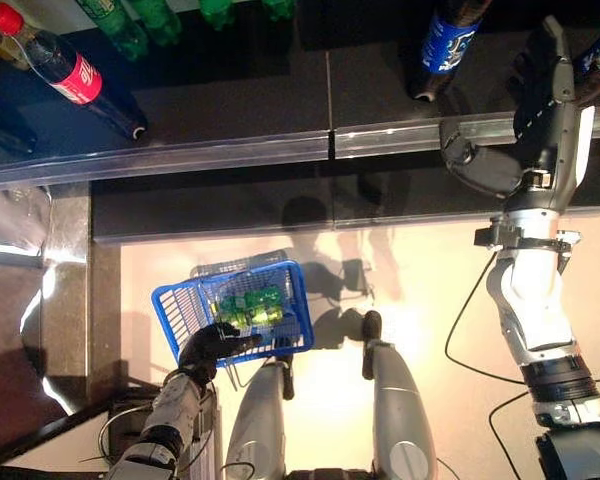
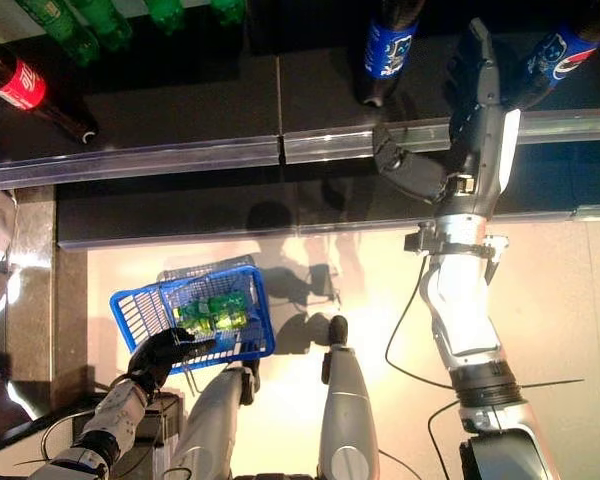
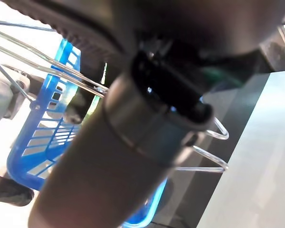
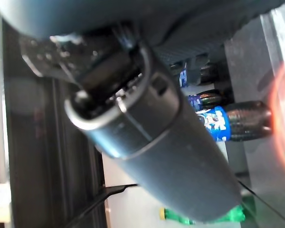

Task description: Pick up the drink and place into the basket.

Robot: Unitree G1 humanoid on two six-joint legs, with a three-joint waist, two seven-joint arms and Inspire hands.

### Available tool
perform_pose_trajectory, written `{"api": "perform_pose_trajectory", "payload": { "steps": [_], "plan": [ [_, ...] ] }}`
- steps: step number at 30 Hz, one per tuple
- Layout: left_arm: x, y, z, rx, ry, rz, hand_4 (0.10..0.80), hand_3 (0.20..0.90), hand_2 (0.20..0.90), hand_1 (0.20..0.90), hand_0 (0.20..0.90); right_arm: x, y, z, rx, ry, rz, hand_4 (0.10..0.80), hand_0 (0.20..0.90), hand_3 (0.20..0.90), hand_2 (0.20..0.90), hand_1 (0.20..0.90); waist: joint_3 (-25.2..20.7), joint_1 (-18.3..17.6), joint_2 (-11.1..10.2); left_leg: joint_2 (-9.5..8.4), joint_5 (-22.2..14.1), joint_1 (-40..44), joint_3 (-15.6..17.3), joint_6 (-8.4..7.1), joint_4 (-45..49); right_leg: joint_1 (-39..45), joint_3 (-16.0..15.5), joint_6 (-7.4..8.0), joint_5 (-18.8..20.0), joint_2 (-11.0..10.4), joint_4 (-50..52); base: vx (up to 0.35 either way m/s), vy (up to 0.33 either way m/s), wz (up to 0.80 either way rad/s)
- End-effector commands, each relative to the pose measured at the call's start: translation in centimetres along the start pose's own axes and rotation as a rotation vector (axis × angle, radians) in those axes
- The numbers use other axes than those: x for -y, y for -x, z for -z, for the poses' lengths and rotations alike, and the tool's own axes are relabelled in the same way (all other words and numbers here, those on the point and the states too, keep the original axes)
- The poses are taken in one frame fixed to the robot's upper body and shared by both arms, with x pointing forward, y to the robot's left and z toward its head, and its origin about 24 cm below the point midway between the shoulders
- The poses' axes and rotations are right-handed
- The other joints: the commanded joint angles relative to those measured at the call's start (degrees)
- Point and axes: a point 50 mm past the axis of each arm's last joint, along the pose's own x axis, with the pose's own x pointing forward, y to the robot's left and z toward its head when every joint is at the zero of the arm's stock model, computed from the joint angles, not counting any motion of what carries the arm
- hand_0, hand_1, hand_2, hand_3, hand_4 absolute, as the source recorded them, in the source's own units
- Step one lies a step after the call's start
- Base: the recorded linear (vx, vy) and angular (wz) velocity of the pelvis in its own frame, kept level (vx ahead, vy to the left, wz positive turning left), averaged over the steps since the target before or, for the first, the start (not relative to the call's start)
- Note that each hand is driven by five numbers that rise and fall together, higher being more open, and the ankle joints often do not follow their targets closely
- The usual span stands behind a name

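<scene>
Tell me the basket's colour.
Blue plastic basket with metal wire handles, clearest in the left eye view.

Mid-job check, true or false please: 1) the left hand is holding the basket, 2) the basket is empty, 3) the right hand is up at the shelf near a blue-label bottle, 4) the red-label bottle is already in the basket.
1) True: the left hand grips the blue basket by its wire handle.
2) False: green bottles lie inside it.
3) True: the right hand reaches onto the shelf beside a blue-label bottle; its fingers' state is unclear.
4) False: the red-label bottle stands on the shelf.
</scene>
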Motion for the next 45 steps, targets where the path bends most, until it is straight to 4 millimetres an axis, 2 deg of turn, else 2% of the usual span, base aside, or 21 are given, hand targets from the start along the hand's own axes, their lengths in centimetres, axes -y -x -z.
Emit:
{"api": "perform_pose_trajectory", "payload": {
  "steps": [1,9,19,45],
  "plan": [
    [-2.4,2.4,3.4,-0.096,-0.059,-0.011,0.1,0.2,0.3,0.3,0.3,2.2,-3.9,-5.2,0.246,-0.058,0.094,0.8,0.9,0.9,0.9,0.9,-2.1,1.7,-1.4,0.17,4.3,-4.0,-3.9,1.69,0.7,6.3,-2.0,1.4,-0.5,-3.3,-4.8,0.0,0.0,0.0],
    [-2.3,2.2,3.0,-0.108,-0.09,0.009,0.1,0.2,0.3,0.3,0.3,3.2,-6.6,-4.6,0.165,-0.013,0.105,0.8,0.9,0.9,0.9,0.9,-2.0,3.0,-1.0,0.04,4.3,-3.8,-4.3,1.73,0.7,6.6,-2.4,1.22,-0.7,-3.5,-4.5,0.01,-0.005,0.01],
    [-2.4,2.1,2.5,-0.116,-0.113,0.023,0.1,0.2,0.3,0.3,0.3,3.8,-8.8,-4.2,0.076,0.009,0.103,0.8,0.9,0.9,0.9,0.9,-2.1,4.1,-0.8,-0.3,4.2,-3.8,-4.8,1.92,0.6,6.6,-2.4,1.0,-1.1,-3.4,-4.1,0.008,-0.003,0.03],
    [-1.9,1.8,2.1,-0.13,-0.16,0.054,0.1,0.2,0.3,0.3,0.3,2.6,-11.6,-3.5,-0.053,0.044,0.02,0.8,0.9,0.9,0.9,0.9,-2.0,6.2,-0.3,-1.14,4.0,-2.9,-5.4,2.18,0.0,6.4,-2.6,0.96,-1.6,-3.9,-3.0,0.003,-0.001,0.02]
  ]
}}
